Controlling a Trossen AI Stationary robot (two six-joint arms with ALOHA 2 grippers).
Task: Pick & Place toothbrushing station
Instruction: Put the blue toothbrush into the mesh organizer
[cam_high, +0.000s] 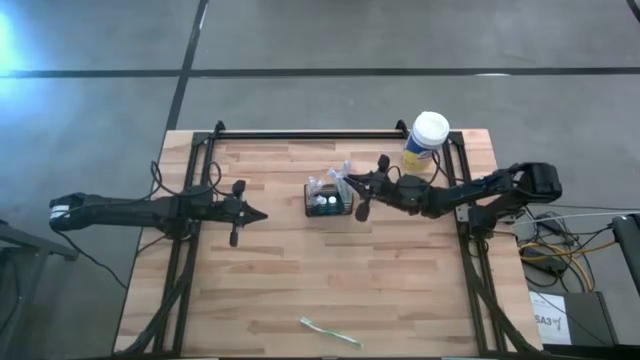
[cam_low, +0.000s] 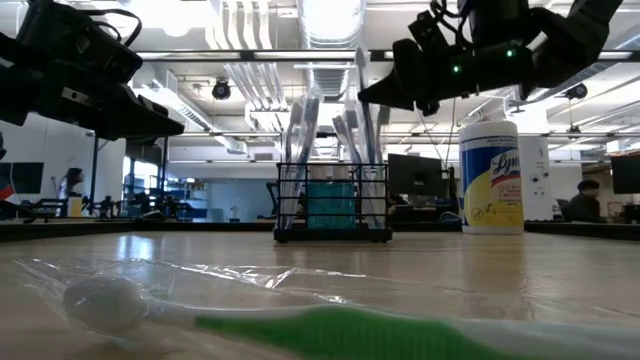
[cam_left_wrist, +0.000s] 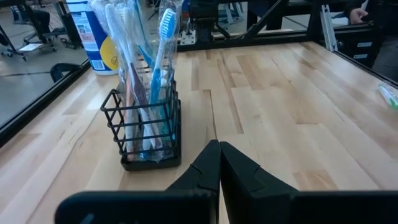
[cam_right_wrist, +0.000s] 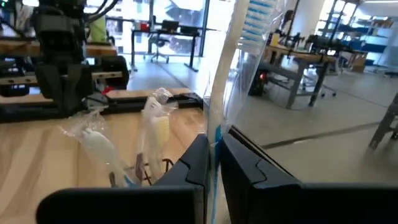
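Right pincer (cam_right_wrist: 213, 163) clamped on wrapped toothbrush (cam_right_wrist: 239, 59) above caddy (cam_high: 328, 201).

Bright, even indoor light with glare overhead and soft focus up close

In the low view, ceiling light strips (cam_low: 330, 20) at 12 o'clock burn out to white, and the wrapped green toothbrush (cam_low: 330, 330) at 6 o'clock is badly blurred; the table (cam_low: 500, 270) carries a pale sheen. From above, a blue-white flare sits at 10 o'clock on the floor (cam_high: 20, 40), shadows faint. In the right wrist view, windows (cam_right_wrist: 180, 12) at 12 o'clock are overexposed.
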